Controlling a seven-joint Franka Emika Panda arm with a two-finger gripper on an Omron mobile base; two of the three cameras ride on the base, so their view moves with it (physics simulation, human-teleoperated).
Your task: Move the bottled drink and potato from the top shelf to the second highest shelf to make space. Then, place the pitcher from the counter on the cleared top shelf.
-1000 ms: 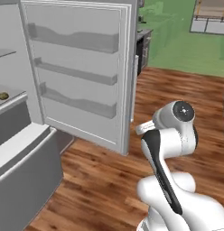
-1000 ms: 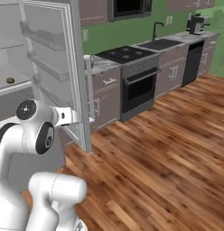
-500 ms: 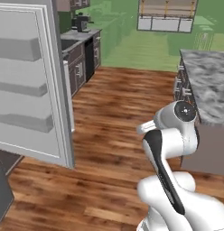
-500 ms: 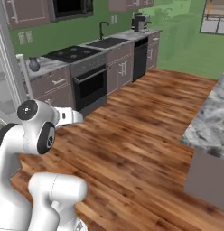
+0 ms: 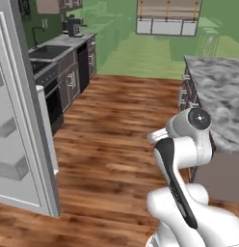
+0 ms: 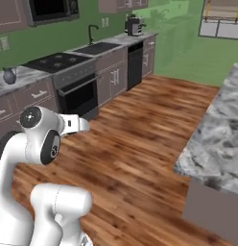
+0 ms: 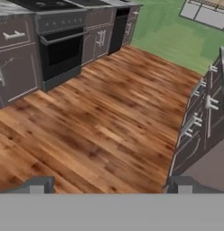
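Note:
The dark blue-grey pitcher stands on the marbled counter left of the stove, far from my arm. In the hand view my gripper is open, its two dark fingertips wide apart with nothing between them. It looks down over bare wood floor between the oven and the island's drawers. The bottled drink, the potato, the top shelf and the second highest shelf are out of view.
The open fridge door with its bins stands close at the left. A marbled island on dark cabinets runs along the right. Stove, sink and coffee machine line the far counter. Wood floor lies between.
The whole picture has swung: the base has turned right, away from the fridge. The fridge interior has slid off to the left and the island has come in. The gripper stays open.

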